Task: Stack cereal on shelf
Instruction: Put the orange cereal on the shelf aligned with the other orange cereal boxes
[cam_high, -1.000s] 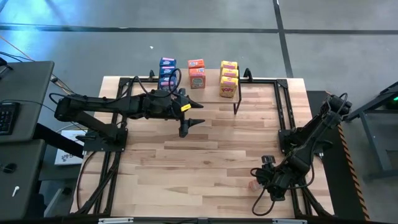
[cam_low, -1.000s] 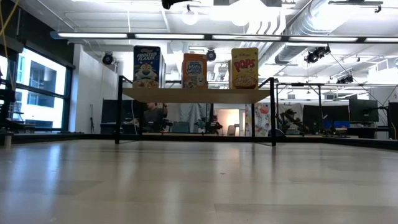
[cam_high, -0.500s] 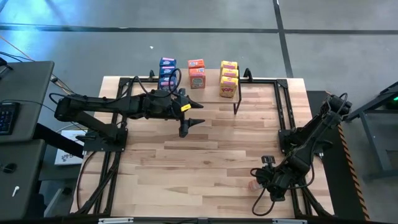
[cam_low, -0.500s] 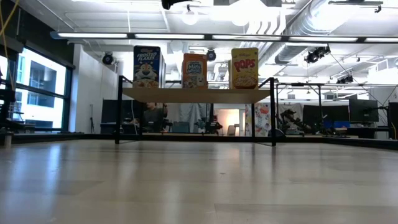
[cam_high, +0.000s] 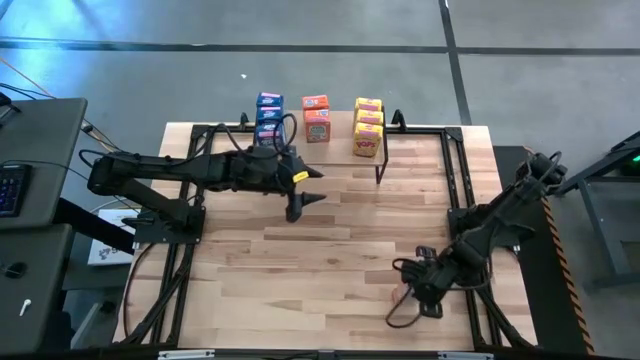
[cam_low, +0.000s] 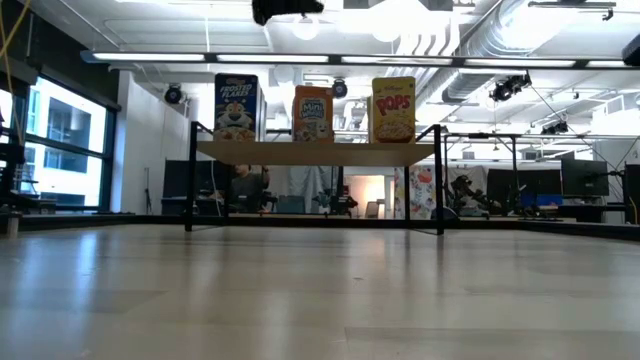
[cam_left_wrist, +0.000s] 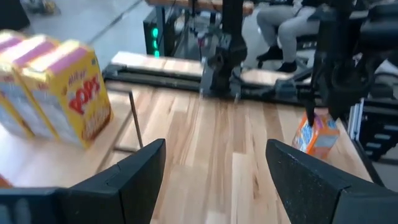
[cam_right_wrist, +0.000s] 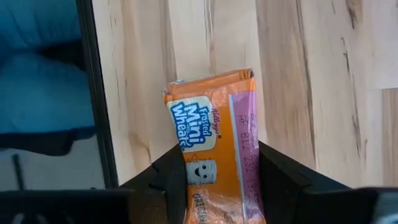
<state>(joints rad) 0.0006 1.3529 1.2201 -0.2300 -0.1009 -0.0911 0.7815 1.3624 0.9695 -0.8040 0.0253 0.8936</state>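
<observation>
1. One orange box (cam_right_wrist: 217, 149) is off the shelf: in the right wrist view it sits between the right claw's (cam_right_wrist: 219, 171) two dark fingers, which press its sides. In the left wrist view the same box shows at the right of the frame, upright on the table under the right arm.
2. Compared with half a second ago, the right claw (cam_high: 412, 285) has shifted toward the left in the lower right of the overhead frame, now covering the spot where the box showed. I judge the pick-up of this box is under way, though a lift is not evident.
3. Eight boxes stand on the shelf (cam_high: 340, 150) at the top middle of the overhead frame: three blue (cam_high: 268, 115), two orange (cam_high: 316, 118), three yellow (cam_high: 368, 126). The orange row is the short one, so it looks to be the target.
4. The left claw (cam_high: 303, 187) hovers spread and empty just below the shelf's left part; it has barely shifted.
</observation>
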